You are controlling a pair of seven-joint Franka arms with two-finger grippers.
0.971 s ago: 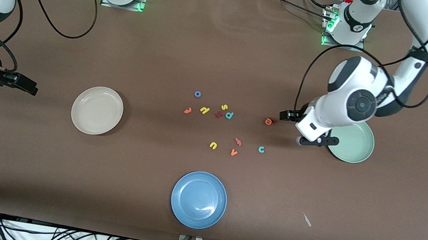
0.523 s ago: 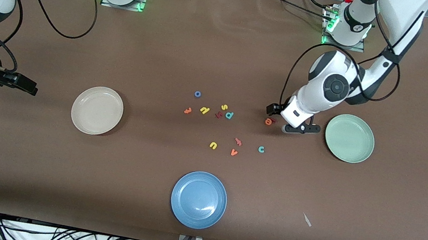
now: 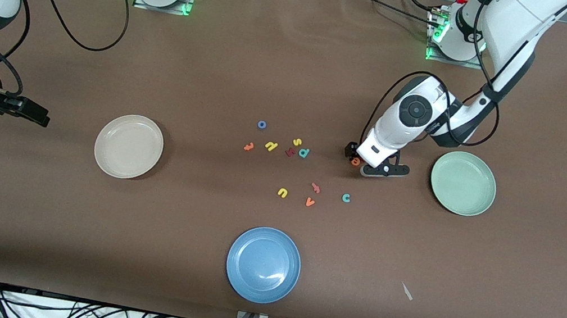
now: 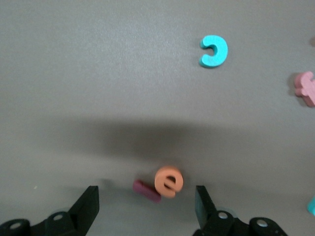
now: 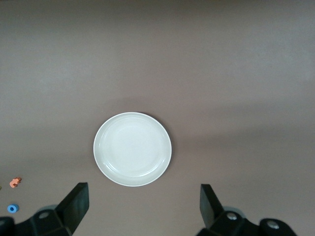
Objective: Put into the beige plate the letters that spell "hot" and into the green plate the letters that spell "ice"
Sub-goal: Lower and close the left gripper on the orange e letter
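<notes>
The orange "e" [image 4: 169,181] lies on the table touching the dark red "i" bar [image 4: 146,191]. My left gripper [image 4: 146,204] is open low over them, one finger on each side, touching neither. In the front view this gripper [image 3: 358,161] covers little of the "e" [image 3: 355,161]. The teal "c" [image 3: 346,197] lies nearer the camera. The blue "o" [image 3: 261,124], yellow "h" [image 3: 270,146] and orange "t" [image 3: 248,146] sit in the middle cluster. The green plate [image 3: 463,183] and beige plate [image 3: 128,146] hold nothing. My right gripper [image 5: 142,204] waits open, high beside the beige plate [image 5: 132,149].
A blue plate [image 3: 263,264] sits near the front edge. Other letters lie about: a yellow "s" [image 3: 297,142], a teal "p" [image 3: 304,152], a yellow "u" [image 3: 282,193], an orange "v" [image 3: 309,202] and a reddish branched letter [image 3: 315,188].
My left gripper has moved away from the green plate toward the table's middle and come down around the "e" and "i". Its fingers have narrowed slightly. The right arm has not moved.
</notes>
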